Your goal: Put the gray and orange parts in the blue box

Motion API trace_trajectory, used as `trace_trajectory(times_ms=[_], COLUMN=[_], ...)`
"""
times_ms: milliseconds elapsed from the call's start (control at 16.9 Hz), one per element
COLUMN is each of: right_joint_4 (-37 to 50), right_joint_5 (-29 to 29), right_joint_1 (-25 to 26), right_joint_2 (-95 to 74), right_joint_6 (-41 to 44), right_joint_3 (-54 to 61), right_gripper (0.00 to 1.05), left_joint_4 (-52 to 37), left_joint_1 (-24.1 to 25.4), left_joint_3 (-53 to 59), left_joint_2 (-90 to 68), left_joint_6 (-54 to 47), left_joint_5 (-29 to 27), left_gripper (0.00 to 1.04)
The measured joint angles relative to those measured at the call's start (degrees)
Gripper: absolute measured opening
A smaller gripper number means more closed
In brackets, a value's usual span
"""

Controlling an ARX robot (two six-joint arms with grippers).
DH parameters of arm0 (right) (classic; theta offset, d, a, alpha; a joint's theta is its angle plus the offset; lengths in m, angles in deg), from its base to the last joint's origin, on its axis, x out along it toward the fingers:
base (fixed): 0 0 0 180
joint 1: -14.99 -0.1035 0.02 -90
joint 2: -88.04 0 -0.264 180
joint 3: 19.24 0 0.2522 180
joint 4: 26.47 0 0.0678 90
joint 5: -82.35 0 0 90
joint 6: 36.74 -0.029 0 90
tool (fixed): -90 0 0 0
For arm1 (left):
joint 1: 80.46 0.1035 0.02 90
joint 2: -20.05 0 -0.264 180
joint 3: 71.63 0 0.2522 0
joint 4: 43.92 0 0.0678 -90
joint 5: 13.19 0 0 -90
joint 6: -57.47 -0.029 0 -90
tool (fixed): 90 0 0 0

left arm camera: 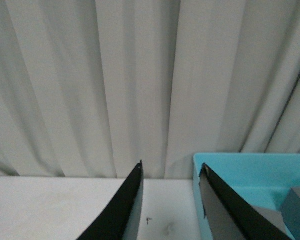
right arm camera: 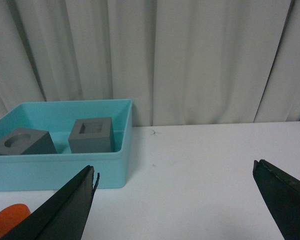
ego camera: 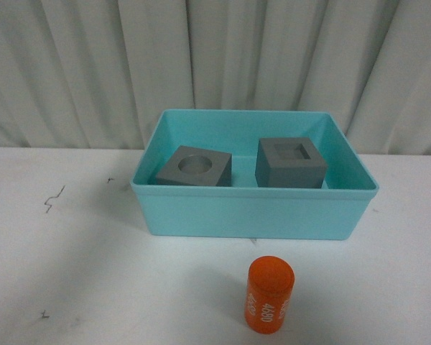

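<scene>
Presently, the matte gray cube with a round recess [ego camera: 194, 167] and the matte gray cube with a square recess [ego camera: 290, 163] sit side by side, slightly apart, inside the light turquoise-blue plastic box [ego camera: 251, 212]. The small orange cylinder with white digits [ego camera: 269, 295] stands upright on the white desk [ego camera: 93, 266], near the box's front wall but not touching it. I judge it the only part left to place. My right end effector [right arm camera: 175, 169] is spread wide and carries nothing. My left end effector [left arm camera: 172, 166] is parted more narrowly, likewise empty, high above the desk and away from the box. The cylinder shows only at the edge of the right wrist view, outside the fingers. To do this step well, I would use the right arm and centre the fingers about the cylinder's round side. I would close at mid-height so it neither tips nor rolls, lift clear of the rim, and release over the gap between the cubes.
</scene>
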Motion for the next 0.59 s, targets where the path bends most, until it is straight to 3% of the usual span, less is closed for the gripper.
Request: trace_trajectory(times_ms=[177,591], right_joint_4=[0.0,0.0], right_joint_5=[0.0,0.0], right_joint_1=[0.0,0.0], right_joint_2=[0.0,0.0], right_joint_6=[0.0,0.0], right_joint_3=[0.0,0.0], right_gripper=[0.98,0.98], left_joint_4=[-2.8,-0.72], left_joint_1=[3.21,7.61], left_joint_3=[11.96,24.0], left_joint_2=[8.0,21.84], left_joint_6=[0.22,0.15], left_joint_5=[4.04,8.31], left_gripper=[0.02,0.02])
